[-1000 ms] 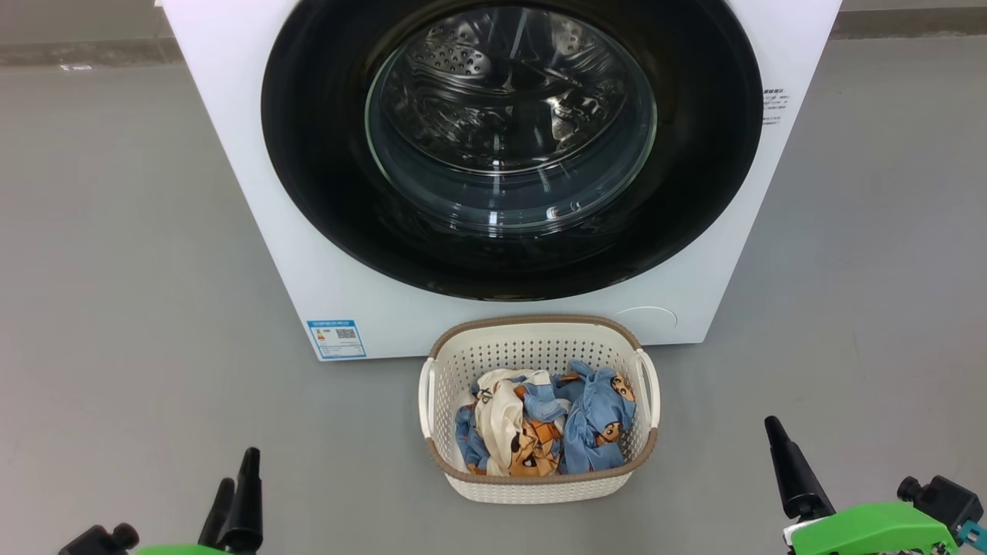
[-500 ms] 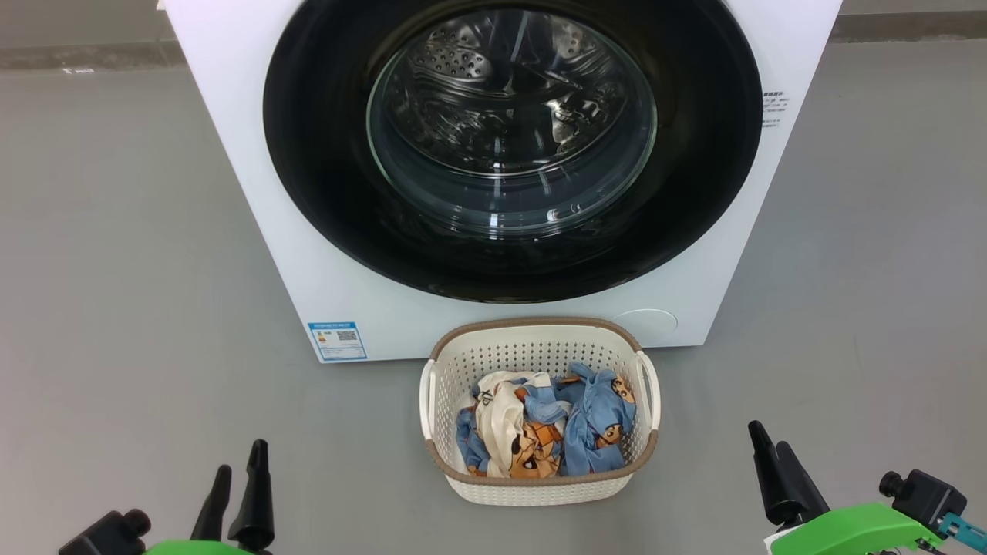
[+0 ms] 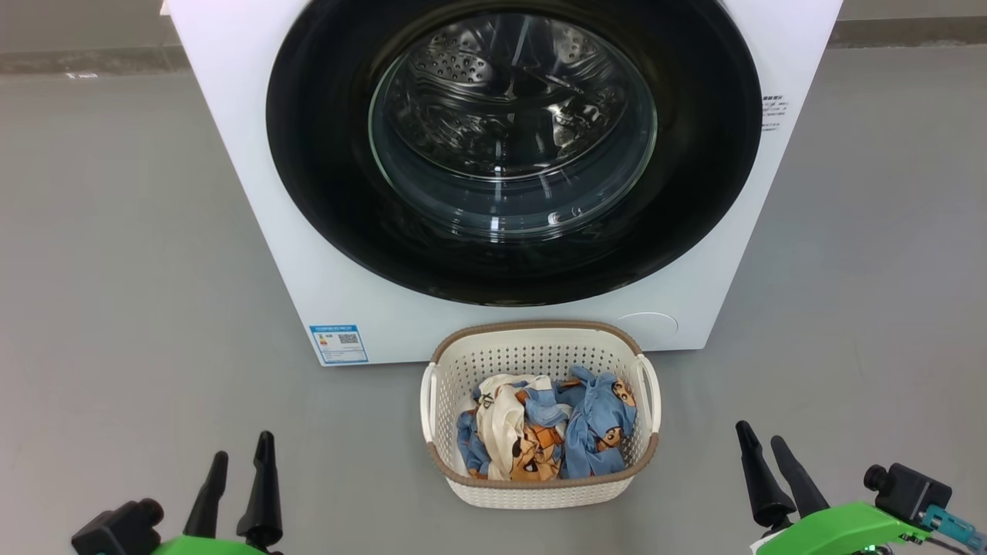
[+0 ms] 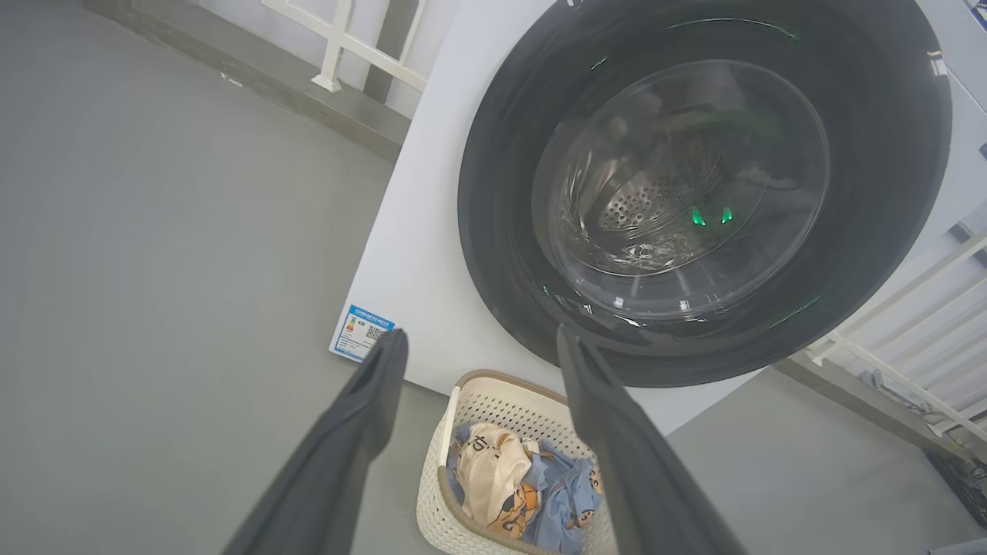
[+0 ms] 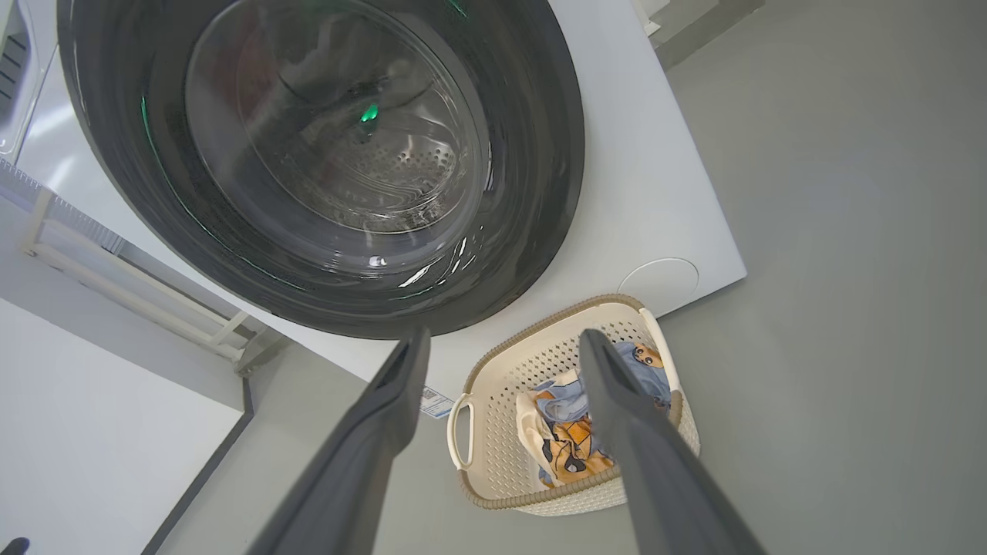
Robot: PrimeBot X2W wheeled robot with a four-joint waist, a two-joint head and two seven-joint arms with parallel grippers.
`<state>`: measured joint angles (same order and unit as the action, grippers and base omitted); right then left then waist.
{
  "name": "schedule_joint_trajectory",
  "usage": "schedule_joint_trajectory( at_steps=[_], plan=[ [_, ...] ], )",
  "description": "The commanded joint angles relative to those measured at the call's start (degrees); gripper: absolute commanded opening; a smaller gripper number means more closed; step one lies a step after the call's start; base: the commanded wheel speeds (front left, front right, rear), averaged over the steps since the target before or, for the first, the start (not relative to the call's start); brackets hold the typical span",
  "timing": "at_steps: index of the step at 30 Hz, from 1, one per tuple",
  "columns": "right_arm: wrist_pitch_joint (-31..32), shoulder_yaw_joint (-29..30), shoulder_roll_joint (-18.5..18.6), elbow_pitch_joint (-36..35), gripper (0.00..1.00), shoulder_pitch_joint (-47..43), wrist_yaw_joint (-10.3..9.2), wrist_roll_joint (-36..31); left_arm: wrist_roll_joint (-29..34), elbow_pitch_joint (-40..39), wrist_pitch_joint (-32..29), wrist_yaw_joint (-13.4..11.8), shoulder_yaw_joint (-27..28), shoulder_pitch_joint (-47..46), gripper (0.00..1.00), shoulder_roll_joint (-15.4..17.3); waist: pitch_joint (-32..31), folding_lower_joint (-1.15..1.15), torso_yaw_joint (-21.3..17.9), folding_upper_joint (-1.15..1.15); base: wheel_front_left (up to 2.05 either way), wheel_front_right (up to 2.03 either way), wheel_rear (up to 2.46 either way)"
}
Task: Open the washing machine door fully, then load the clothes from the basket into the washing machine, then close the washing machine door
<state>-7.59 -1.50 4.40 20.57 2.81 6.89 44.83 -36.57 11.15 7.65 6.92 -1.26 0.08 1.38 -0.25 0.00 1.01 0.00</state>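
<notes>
Both spread, empty — left end effector (image 3: pixel 243 447), right end effector (image 3: pixel 758 432); basket (image 3: pixel 540 493) between, well apart.

Washing machine (image 3: pixel 370 324) top cut off; sticker (image 3: pixel 338 344) unreadable.

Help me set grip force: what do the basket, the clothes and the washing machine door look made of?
The basket: likely matte cream plastic, given its moulded perforations, with a brown woven-look rim. The clothes: soft printed fabric, crumpled into folds. The washing machine door: glossy black rim, probably plastic, around reflective clear glass.
</notes>
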Motion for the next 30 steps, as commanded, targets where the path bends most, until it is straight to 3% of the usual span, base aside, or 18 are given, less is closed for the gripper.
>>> schedule_joint_trajectory(
  at_steps=[1,30],
  plan=[
    [-0.9,-1.4,0.8,-1.2,1.0,3.0,0.41,-2.1,1.9,-1.9,0.8,0.4,1.1,-0.7,1.0,1.1,0.0,0.0,0.0,0.0,0.0,0.0,0.0],
    [-6.0,0.2,1.1,-1.0,1.0,2.5,0.55,-21.0,19.7,-3.1,5.9,0.5,0.5,-0.2,1.0,1.6,0.1,0.0,-0.7,0.0,0.0,0.0,0.0]
  ],
)
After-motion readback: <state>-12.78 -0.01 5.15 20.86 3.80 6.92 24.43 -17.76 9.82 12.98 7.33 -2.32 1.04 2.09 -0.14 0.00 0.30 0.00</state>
